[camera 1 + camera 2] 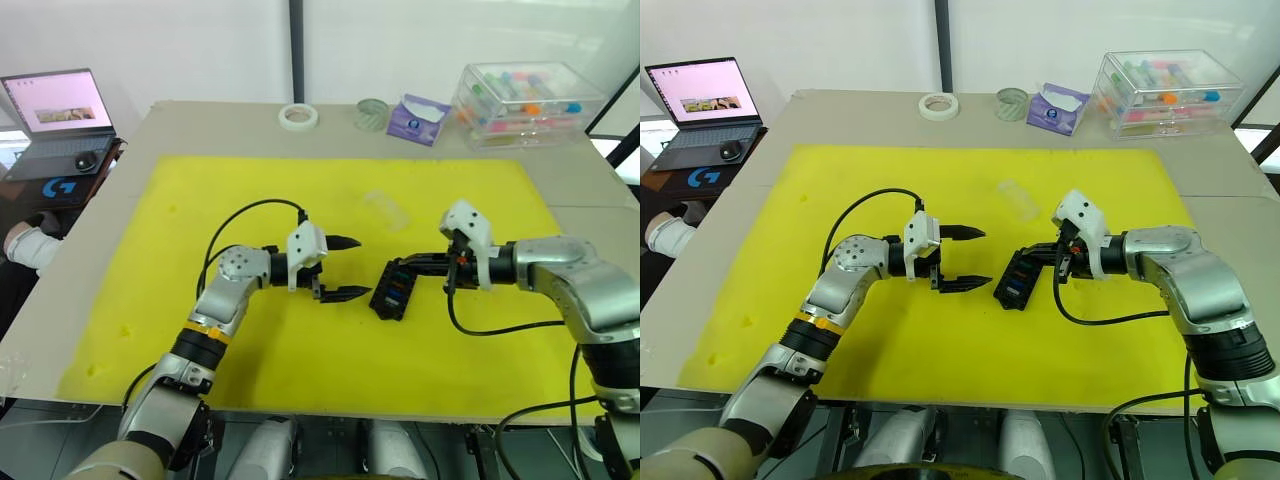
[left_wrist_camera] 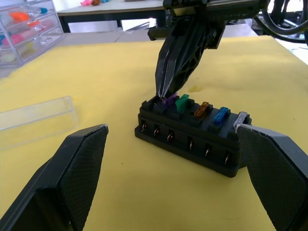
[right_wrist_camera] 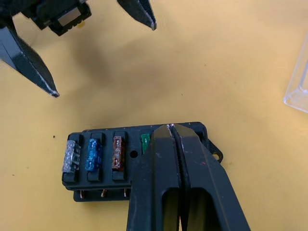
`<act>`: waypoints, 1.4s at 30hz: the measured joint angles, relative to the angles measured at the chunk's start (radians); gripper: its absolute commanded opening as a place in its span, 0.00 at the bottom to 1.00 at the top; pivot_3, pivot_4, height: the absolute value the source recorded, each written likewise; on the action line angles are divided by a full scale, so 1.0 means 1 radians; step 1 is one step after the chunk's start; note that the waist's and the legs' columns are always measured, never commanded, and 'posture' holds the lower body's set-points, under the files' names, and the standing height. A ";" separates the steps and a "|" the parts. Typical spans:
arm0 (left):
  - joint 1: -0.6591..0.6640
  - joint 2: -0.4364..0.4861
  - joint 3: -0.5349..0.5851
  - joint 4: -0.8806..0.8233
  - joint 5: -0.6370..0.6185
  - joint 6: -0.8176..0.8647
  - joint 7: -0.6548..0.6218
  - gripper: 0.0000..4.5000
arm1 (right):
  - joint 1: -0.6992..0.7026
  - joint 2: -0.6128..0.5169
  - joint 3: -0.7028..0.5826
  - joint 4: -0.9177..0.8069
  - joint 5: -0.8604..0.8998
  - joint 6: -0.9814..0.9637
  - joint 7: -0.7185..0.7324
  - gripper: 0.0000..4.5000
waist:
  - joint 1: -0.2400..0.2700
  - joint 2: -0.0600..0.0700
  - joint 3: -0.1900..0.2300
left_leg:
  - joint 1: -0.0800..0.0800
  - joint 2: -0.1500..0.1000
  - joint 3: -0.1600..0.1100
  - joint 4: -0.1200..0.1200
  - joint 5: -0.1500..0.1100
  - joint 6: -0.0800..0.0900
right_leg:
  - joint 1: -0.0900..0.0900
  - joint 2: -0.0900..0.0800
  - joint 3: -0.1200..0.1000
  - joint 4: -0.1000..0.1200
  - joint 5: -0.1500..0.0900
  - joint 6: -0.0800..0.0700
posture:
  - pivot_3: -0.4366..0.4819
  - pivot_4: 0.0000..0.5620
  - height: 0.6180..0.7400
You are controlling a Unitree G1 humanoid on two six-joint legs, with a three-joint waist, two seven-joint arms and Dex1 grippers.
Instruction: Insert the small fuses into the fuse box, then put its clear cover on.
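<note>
Fuses stand in a row in the fuse box, which lies on the yellow mat near its middle, between the two grippers. Along the row sit a grey fuse, a blue fuse, an orange fuse and a green fuse; beside the green one a purple fuse sits one slot short of the end. The right gripper comes in from the right, its two fingers pressed together, their tips down on that purple fuse; whether they pinch it or only press on it cannot be told. The left gripper hovers just left of the box with its fingers spread wide and nothing between them. The clear cover lies on the mat a little farther away than the box, apart from both grippers. Beyond the mat, on the table, stand a roll of tape, a glass jar, a purple packet and a clear storage case. A laptop sits off the far left.
</note>
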 measured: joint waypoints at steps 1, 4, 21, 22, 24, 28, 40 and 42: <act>0.002 0.002 0.001 -0.006 -0.002 0.004 -0.003 1.00 | -0.005 0.014 -0.016 -0.015 0.026 0.026 -0.013 0.01 | 0.000 0.000 0.000 | 0.000 0.000 0.000 0.000 0.000 0.000 | 0.000 0.000 0.000 0.000 0.000 0.000 | 0.48 0.27 1.00; 0.018 0.008 0.004 -0.052 -0.031 0.039 -0.015 1.00 | -0.012 0.019 -0.042 -0.048 0.064 0.061 -0.029 0.01 | -0.001 0.000 0.000 | 0.000 0.000 0.000 0.000 0.000 0.000 | 0.000 0.000 0.000 0.000 0.000 0.000 | 0.48 0.27 1.00; 0.110 0.474 0.290 -0.220 -0.185 0.208 -0.137 1.00 | 0.169 -0.123 -0.303 -0.146 0.052 -0.207 -0.015 0.35 | 0.000 0.002 0.001 | 0.000 0.000 0.000 -0.002 0.000 0.000 | -0.001 0.000 0.000 0.000 0.000 0.000 | 0.48 0.27 1.00; 0.117 0.503 0.314 -0.199 -0.185 0.203 -0.136 1.00 | 0.202 -0.130 -0.327 -0.147 0.046 -0.236 -0.010 0.43 | -0.001 0.002 0.001 | 0.000 0.000 0.000 -0.002 0.000 0.000 | -0.001 0.001 0.000 0.000 0.000 0.000 | 0.48 0.27 1.00; 0.138 0.546 0.354 -0.161 -0.180 0.189 -0.136 1.00 | 0.273 -0.138 -0.374 -0.147 0.017 -0.304 0.004 0.59 | -0.002 0.002 0.001 | 0.000 0.001 0.000 -0.002 0.000 0.000 | -0.001 0.001 0.000 0.000 0.000 0.000 | 0.48 0.27 1.00; 0.171 0.599 0.408 -0.072 -0.175 0.168 -0.136 1.00 | 0.361 -0.119 -0.451 -0.141 0.005 -0.364 -0.001 0.92 | -0.002 0.002 0.001 | 0.000 0.001 0.000 -0.002 0.000 0.000 | -0.001 0.001 0.001 0.000 0.000 0.000 | 0.48 0.27 1.00; 0.197 0.637 0.471 0.093 -0.144 0.105 -0.089 1.00 | 0.450 -0.083 -0.530 -0.120 0.003 -0.426 -0.044 0.99 | -0.003 0.002 0.001 | 0.000 0.001 0.001 -0.002 0.000 0.000 | -0.001 0.001 0.001 0.000 0.000 0.000 | 0.48 0.27 1.00; 0.205 0.624 0.479 0.030 -0.176 0.235 -0.028 1.00 | 0.376 -0.082 -0.485 -0.129 0.031 -0.394 -0.061 0.99 | -0.008 0.002 0.001 | 0.000 0.001 0.001 -0.002 0.000 0.000 | -0.001 0.001 0.001 0.001 0.000 0.000 | 0.48 0.27 1.00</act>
